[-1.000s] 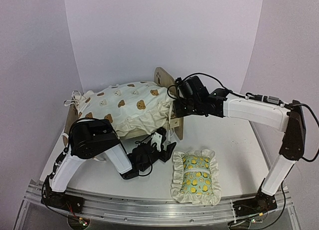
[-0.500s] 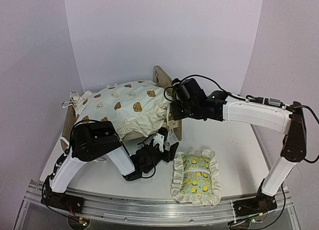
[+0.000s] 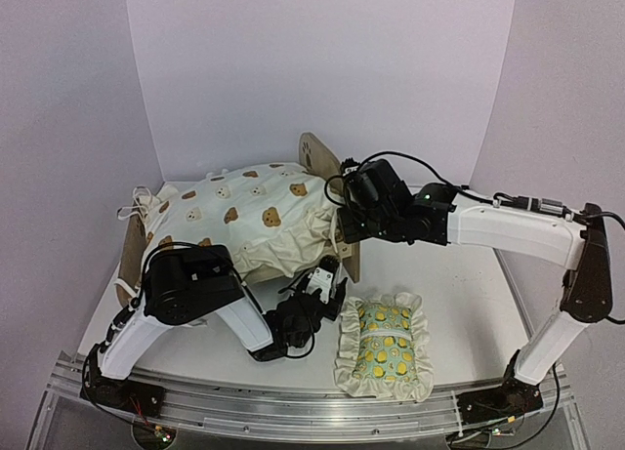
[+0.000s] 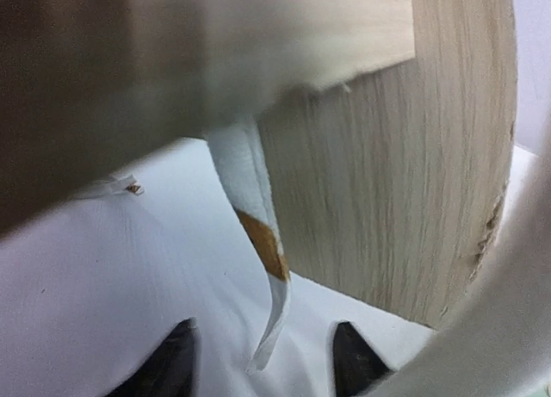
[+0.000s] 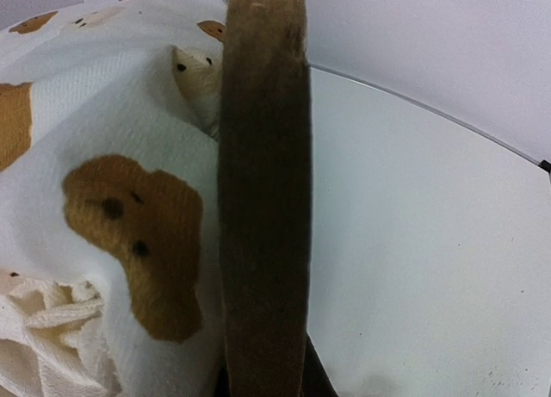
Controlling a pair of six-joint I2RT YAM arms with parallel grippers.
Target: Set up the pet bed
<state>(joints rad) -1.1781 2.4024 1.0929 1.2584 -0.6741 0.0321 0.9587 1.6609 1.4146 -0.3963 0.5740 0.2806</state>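
Observation:
The pet bed (image 3: 317, 155) stands at the back left, its paw-print headboard to the right. The cream bear-print cushion (image 3: 244, 211) lies bunched on top and hides the base. My right gripper (image 3: 345, 237) is shut on the headboard's edge; in the right wrist view the dark board edge (image 5: 263, 199) runs up between my fingers, with the cushion (image 5: 129, 225) to its left. My left gripper (image 3: 326, 280) is open low by the headboard's near corner. In the left wrist view a cushion tie (image 4: 263, 251) hangs between my fingertips (image 4: 172, 362), touching neither, beside the wood panel (image 4: 405, 173).
The green lemon-print ruffled pillow (image 3: 384, 345) lies on the table in front of the headboard, just right of my left gripper. The bed's footboard (image 3: 129, 255) is near the table's left edge. White walls close the back and sides.
My left gripper has turned slightly in place. My right gripper has shifted slightly toward the front of the table with the headboard, and the cushion has shifted with the bed.

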